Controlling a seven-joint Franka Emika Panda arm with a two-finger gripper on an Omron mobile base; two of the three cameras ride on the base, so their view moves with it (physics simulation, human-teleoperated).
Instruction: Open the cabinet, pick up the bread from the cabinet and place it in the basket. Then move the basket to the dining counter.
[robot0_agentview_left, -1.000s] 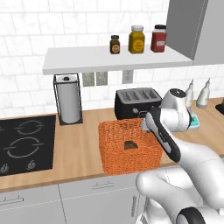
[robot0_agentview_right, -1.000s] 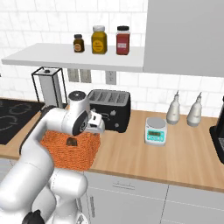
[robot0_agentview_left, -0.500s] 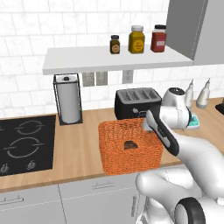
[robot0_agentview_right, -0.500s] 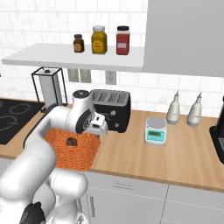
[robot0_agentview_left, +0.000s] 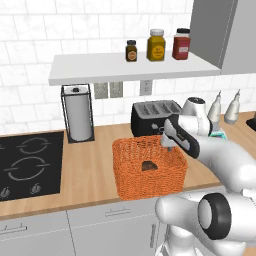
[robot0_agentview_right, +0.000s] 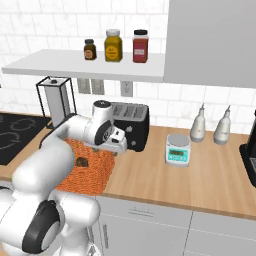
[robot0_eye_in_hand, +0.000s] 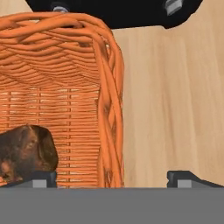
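The orange wicker basket (robot0_agentview_left: 150, 186) (robot0_agentview_right: 95, 172) (robot0_eye_in_hand: 65, 100) stands on the wood worktop in front of the black toaster (robot0_agentview_left: 150, 116). The bread (robot0_agentview_left: 148, 165) (robot0_agentview_right: 81, 162) (robot0_eye_in_hand: 24, 151), a dark brown lump, lies on the basket's floor. My gripper (robot0_agentview_left: 169, 146) (robot0_agentview_right: 117, 150) (robot0_eye_in_hand: 111, 177) hangs open over the basket's right rim. In the hand view its two fingertips (robot0_eye_in_hand: 41, 177) stand either side of that right wall, one inside the basket near the bread, one outside over the worktop. Nothing is held.
A paper towel holder (robot0_agentview_left: 79, 120) and the black stove (robot0_agentview_left: 25, 167) are left of the basket. A digital scale (robot0_agentview_right: 178, 150) and two bottles (robot0_agentview_right: 197, 131) stand to its right. Three jars (robot0_agentview_left: 156, 45) sit on the shelf beside the grey cabinet (robot0_agentview_right: 210, 45).
My gripper has shifted a little to the right and down, from above the basket's inside to its right rim. Basket and bread have stayed put.
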